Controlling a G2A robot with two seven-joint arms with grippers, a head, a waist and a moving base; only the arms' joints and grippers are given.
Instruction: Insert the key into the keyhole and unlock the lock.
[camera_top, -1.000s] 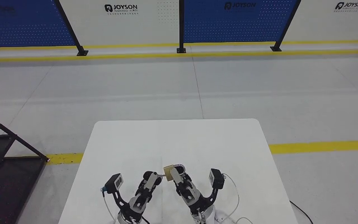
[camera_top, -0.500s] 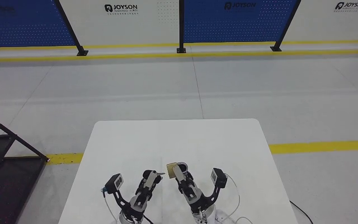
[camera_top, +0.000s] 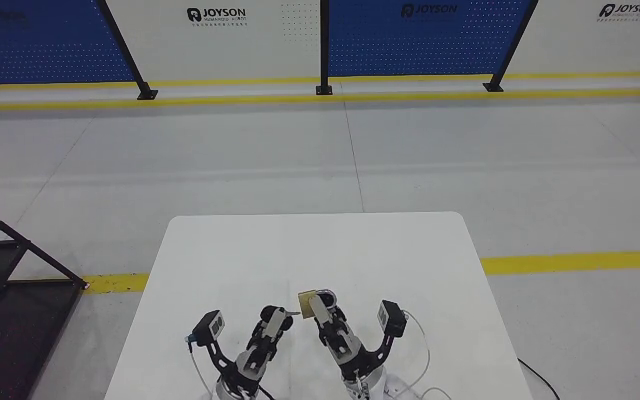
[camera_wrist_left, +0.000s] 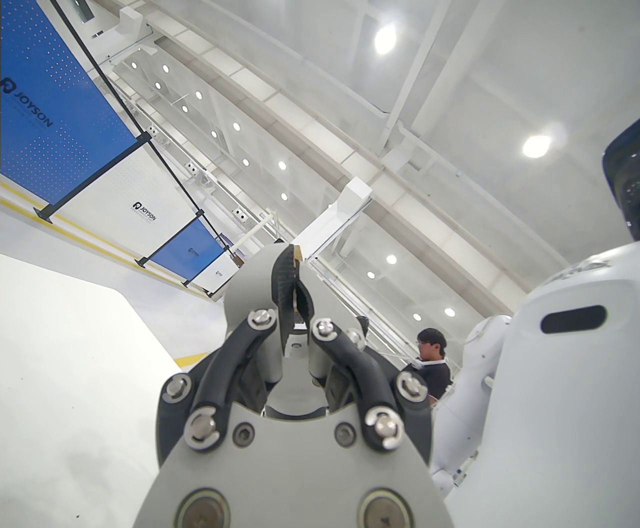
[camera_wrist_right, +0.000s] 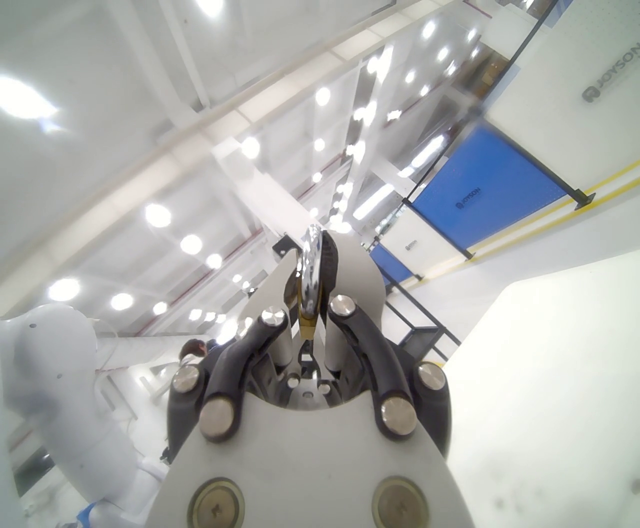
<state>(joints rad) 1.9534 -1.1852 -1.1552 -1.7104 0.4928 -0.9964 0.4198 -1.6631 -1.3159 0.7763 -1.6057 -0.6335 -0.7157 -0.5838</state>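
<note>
Left tool (camera_wrist_left: 292, 275) nudged right toward the lock (camera_top: 309, 302), clenched on the key (camera_wrist_left: 298, 252); right tool (camera_wrist_right: 315, 257) clamps the lock, both over the desk (camera_top: 400, 260).

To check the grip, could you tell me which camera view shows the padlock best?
The right wrist view: the padlock sits close up between the right gripper's fingers, its silver shackle plain. The top view gives it as a small brass block. The left wrist view faces the left gripper and the key instead.
</note>
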